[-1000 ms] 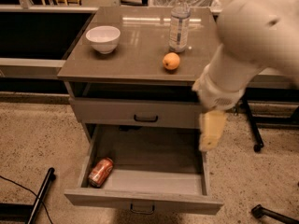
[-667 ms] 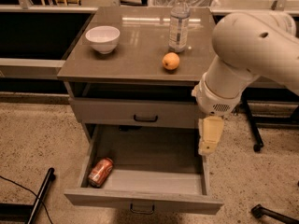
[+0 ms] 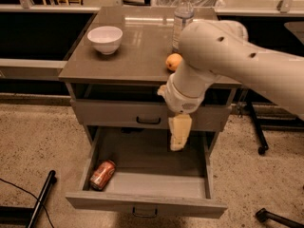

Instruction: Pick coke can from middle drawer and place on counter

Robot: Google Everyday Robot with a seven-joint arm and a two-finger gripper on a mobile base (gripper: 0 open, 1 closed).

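The coke can (image 3: 102,174), red-orange with a silver end, lies on its side in the front left corner of the open middle drawer (image 3: 156,184). My gripper (image 3: 179,133) hangs pointing down over the drawer's right half, well to the right of the can and above it, holding nothing. The big white arm reaches in from the right and covers part of the counter (image 3: 123,56) and the upper drawer front.
On the counter stand a white bowl (image 3: 105,39) at the left, a clear water bottle (image 3: 182,14) at the back and an orange fruit (image 3: 174,61) by the arm. The upper drawer (image 3: 142,115) is closed. A chair base (image 3: 260,148) stands on the right.
The arm and gripper have moved left, from the drawer's right edge toward its middle. The can, bowl, bottle and fruit have not moved.
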